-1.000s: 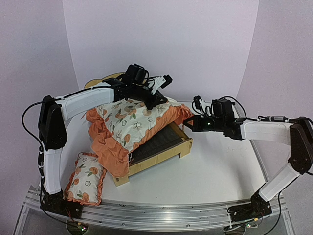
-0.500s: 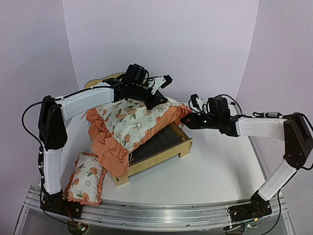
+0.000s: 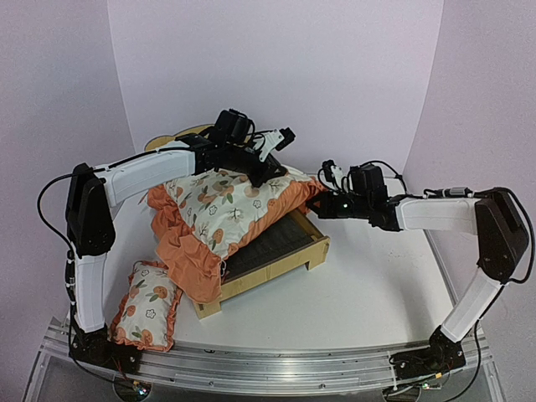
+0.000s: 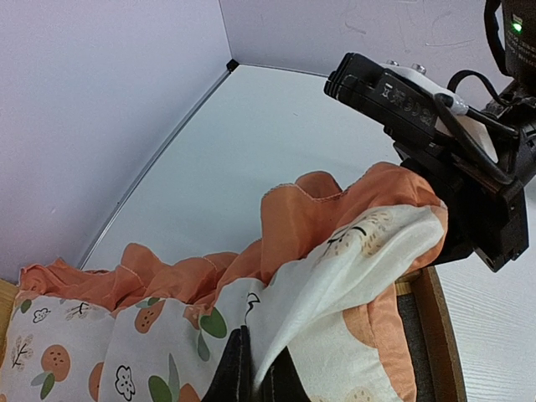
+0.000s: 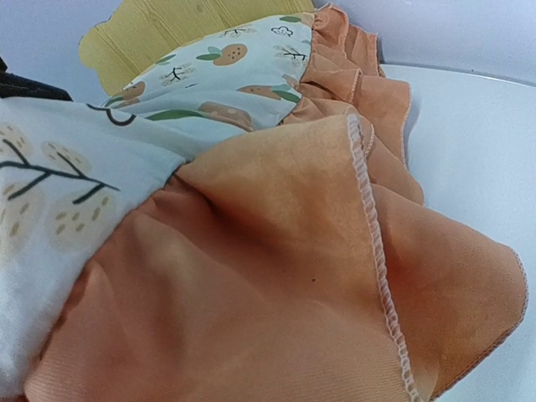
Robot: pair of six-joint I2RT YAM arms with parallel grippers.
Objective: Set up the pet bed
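The pet bed (image 3: 280,266) is a light plywood frame with a dark fabric base, mid-table; its scalloped headboard (image 5: 167,33) shows behind. A fruit-print cushion (image 3: 226,205) with an orange ruffle lies crumpled and tilted over the frame's left half. My left gripper (image 3: 270,177) is shut on the cushion's white top fabric near the back corner, its dark fingers (image 4: 226,377) pinching a fold. My right gripper (image 3: 318,205) is shut at the cushion's right corner, in the orange ruffle (image 5: 276,276), which fills the right wrist view and hides its fingers.
A small matching fruit-print pillow (image 3: 144,306) lies on the table at the front left, next to the left arm's base. The bed's side rail (image 4: 440,335) shows under the cushion corner. White table surface (image 3: 377,285) extends to the right and front of the bed.
My right arm has reached left until its gripper met the cushion's ruffled corner. The left arm and the cushion have stayed where they were.
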